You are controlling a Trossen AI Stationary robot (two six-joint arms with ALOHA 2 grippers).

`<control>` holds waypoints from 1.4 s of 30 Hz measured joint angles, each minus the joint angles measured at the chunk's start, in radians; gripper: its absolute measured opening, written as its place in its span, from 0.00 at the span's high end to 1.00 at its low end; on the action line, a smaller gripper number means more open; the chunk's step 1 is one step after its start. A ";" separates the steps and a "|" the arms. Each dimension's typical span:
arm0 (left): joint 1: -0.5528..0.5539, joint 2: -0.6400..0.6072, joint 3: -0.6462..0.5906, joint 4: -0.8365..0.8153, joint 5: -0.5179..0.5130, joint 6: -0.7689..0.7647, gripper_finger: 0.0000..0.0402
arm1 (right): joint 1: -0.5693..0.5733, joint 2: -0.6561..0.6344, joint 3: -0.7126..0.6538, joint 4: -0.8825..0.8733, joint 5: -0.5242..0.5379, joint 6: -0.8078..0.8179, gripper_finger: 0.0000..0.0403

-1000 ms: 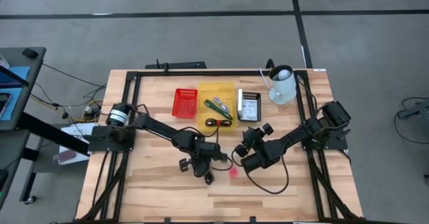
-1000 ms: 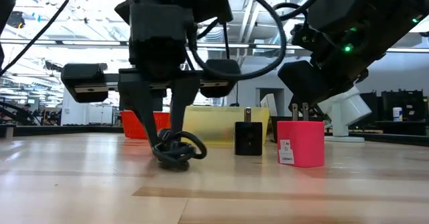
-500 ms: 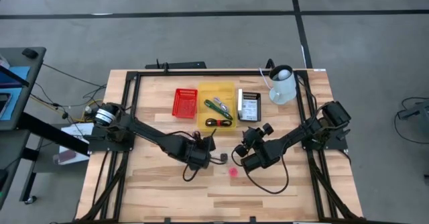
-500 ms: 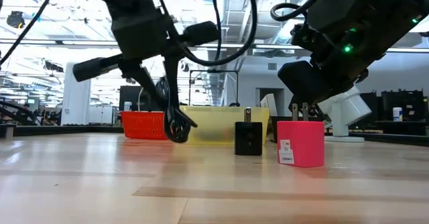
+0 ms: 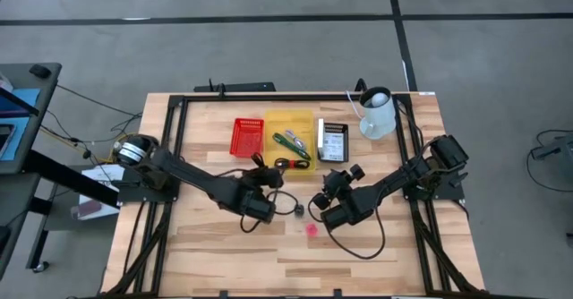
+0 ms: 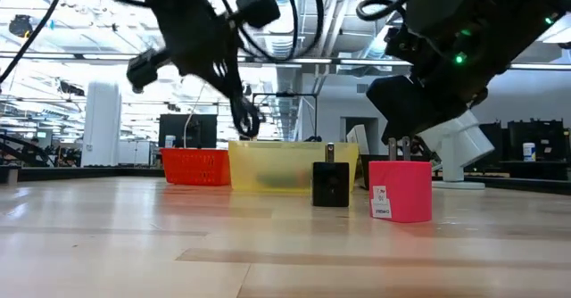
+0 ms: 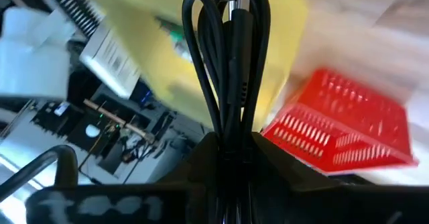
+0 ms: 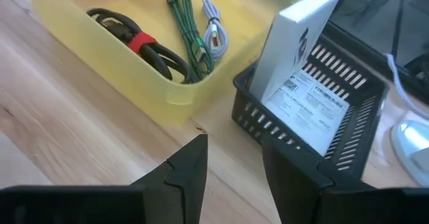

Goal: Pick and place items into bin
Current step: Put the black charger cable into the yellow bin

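The black cable (image 7: 226,56), coiled into a bundle, is clamped in your left gripper (image 7: 224,140) and hangs in the air just near of the yellow bin (image 5: 288,142), not yet over it. Inside that bin you already have a black-and-red cable (image 8: 137,46), a green cable (image 8: 188,29) and a white one (image 8: 213,33). A red basket (image 5: 248,138) sits touching the bin's left side, and a black basket (image 8: 315,127) holding a white box (image 8: 305,63) sits to its right. The main risk now is letting go too soon: the bundle would land on the table (image 5: 197,245) short of the bin's near wall. Drifting left could drop it in the red basket instead, and loose loops could catch on the rim and leave the bundle draped half out. Your right gripper (image 8: 231,163) waits with its fingers apart, low over the table near the bin's right near corner; a pink charger (image 6: 400,189) and a small black plug (image 6: 331,183) stand on the table close to it, so a careless sweep from either arm could knock them over. The white box carries a printed label, and the pink charger has a small tag, but you cannot read the words on either.
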 joint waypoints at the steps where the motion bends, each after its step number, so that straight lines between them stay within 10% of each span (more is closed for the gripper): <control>1: 0.006 -0.019 0.000 0.001 -0.002 0.006 0.88 | 0.000 0.000 0.009 -0.014 0.000 0.000 0.66; 8: 0.089 -0.179 0.001 0.090 0.059 0.030 0.87 | 0.000 0.000 0.083 -0.104 0.000 0.000 0.67; 22: 0.451 -0.305 0.003 0.409 0.729 0.192 0.88 | 0.043 0.000 0.289 -0.227 0.058 -0.003 0.67; 42: 0.541 -0.030 0.002 0.389 0.749 0.096 0.70 | 0.119 0.000 0.415 -0.290 0.153 -0.071 0.67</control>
